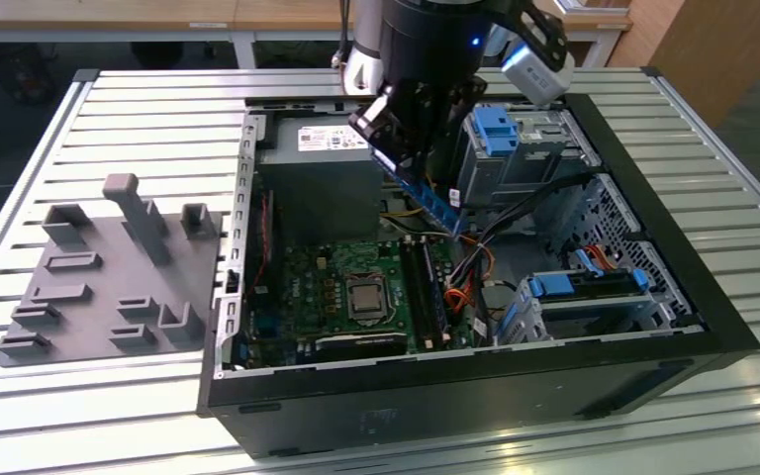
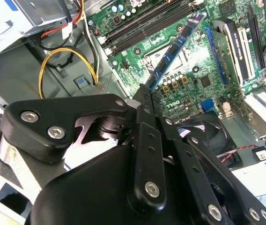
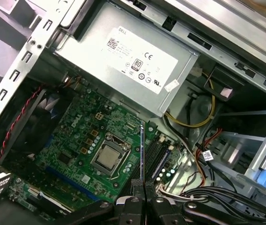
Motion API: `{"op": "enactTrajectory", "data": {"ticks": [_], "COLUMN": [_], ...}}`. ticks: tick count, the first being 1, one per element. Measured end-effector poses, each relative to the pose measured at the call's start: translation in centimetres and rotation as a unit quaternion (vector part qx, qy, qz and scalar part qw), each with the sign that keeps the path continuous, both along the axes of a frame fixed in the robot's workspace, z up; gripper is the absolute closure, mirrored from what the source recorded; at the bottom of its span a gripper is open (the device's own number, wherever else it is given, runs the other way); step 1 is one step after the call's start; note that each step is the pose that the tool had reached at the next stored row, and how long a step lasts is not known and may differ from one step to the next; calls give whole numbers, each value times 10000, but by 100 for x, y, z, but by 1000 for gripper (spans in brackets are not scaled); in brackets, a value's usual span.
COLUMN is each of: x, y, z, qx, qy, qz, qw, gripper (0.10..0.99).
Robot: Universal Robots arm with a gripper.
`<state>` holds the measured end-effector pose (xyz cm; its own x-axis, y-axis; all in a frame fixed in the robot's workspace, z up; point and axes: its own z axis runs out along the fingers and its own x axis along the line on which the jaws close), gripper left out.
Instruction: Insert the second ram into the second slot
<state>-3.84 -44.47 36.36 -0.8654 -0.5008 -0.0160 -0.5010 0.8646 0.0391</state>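
Your pincer (image 2: 146, 93) closed narrow on ram (image 2: 175, 49), gripping it between its ends. Ram in air above motherboard (image 2: 217, 79), about level, an end sticking out on each side of the fingers, not seated. First wrist view: ram (image 3: 142, 150) edge-on, near dark slots (image 3: 157, 152), beside CPU socket (image 3: 108, 157). Exterior view: ram (image 1: 435, 203) under arm, inside open case (image 1: 697, 297), between power supply (image 1: 314, 168) and blue latch (image 1: 493, 129). Case lies on slatted surface (image 1: 130, 109).
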Motion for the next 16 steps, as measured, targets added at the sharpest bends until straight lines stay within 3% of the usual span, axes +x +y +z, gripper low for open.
{"op": "enactTrajectory", "data": {"ticks": [16], "x": [0], "y": [0], "z": [-5], "qx": [0], "qy": [0], "qz": [-462], "qw": [9989], "gripper": [965]}}
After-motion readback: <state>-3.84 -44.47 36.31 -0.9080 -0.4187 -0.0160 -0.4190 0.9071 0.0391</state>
